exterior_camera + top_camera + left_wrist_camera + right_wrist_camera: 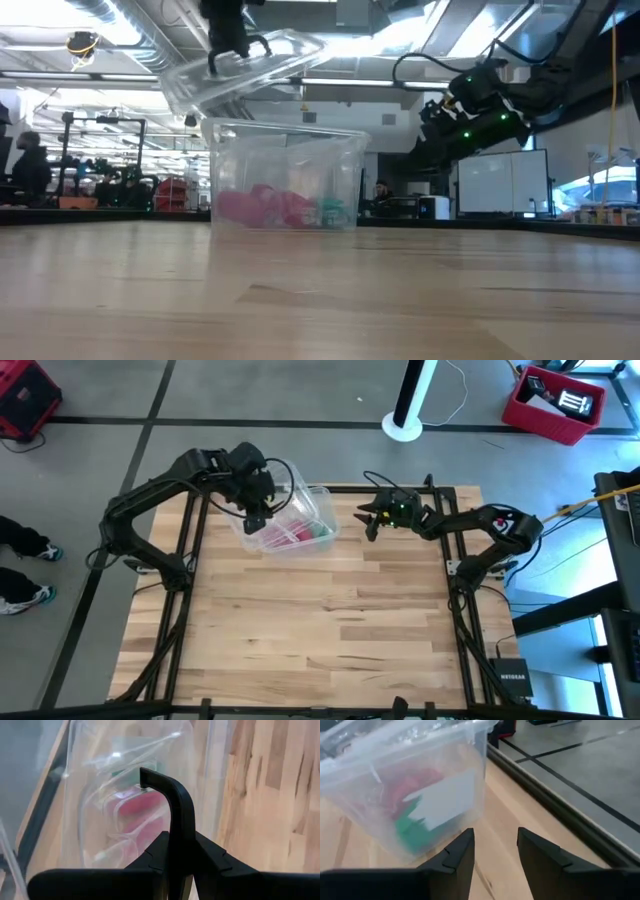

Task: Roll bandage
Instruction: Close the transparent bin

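Note:
A clear plastic box (pixel 295 525) stands at the table's far middle, with pink (pixel 262 207) and green (pixel 330 212) contents inside. Whether the pink is the bandage, I cannot tell; no bandage shows outside the box. My left gripper (pixel 255 515) hangs over the box's left side, shut on the clear lid (pixel 260 62). My right gripper (pixel 368 522) stands open just right of the box, level with the box's upper part, pointing at its right wall (pixel 435 800) without touching it. My left gripper pinches the clear lid near its left edge (pixel 218 68) between its two fingers (pixel 172 805). The fingers come from above, slanting down. The lid sits tilted above the open box; whether its low edge rests on the box's rim, I cannot tell.
The wooden table (pixel 320 630) stretches bare toward its near edge. Its black frame rail (pixel 555 805) runs along the far edge just behind the box and my right gripper. A red crate (pixel 555 405) and a white stand (pixel 408 410) stand on the floor beyond.

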